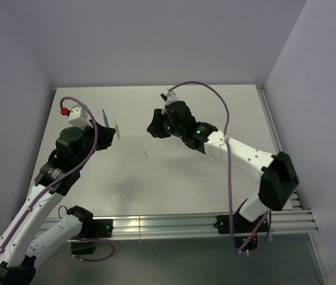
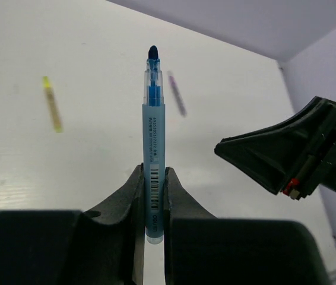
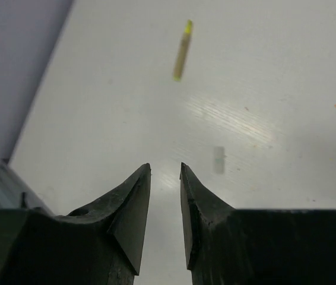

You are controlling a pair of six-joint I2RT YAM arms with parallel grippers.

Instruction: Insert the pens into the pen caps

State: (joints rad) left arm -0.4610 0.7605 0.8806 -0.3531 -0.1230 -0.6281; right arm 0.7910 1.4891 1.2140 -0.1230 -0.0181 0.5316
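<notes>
Room: I see plain pale lavender walls (image 1: pixel 156 35) closing in the far side and both flanks.
Surface, top view: white surface (image 1: pixel 156 190) with a few faint marks and a metal rail (image 1: pixel 174 224) along its near edge, where both arms are bolted.
Left hand, top view: the left hand (image 1: pixel 104 133) sits over the far-left part of the surface, and the blue pen (image 1: pixel 105 117) sticks out of it toward the far wall.
Right hand, top view: the right hand (image 1: pixel 154 127) is near the middle, pointing left toward the other hand but apart from it.
Yellow pen, top view: the yellow pen (image 1: pixel 118 129) lies between the two hands, close beside the left one.
Left wrist view: the fingers are clamped on the lower barrel of the blue pen, which stands straight up in the frame. Its far end is a clear section with a dark blue tip, and I cannot tell whether that is a cap.
Left wrist background: the yellow pen lies to the left of it on the white surface, the grey-purple pen (image 2: pixel 177 94) just to the right, both blurred. The right hand shows at the right edge.
Right wrist view: the jaws stand partly apart with nothing between them.
Right wrist background: the yellow pen lies ahead on the surface. A pale pen cap (image 3: pixel 218 160) lies nearer, just right of the fingertips.
</notes>
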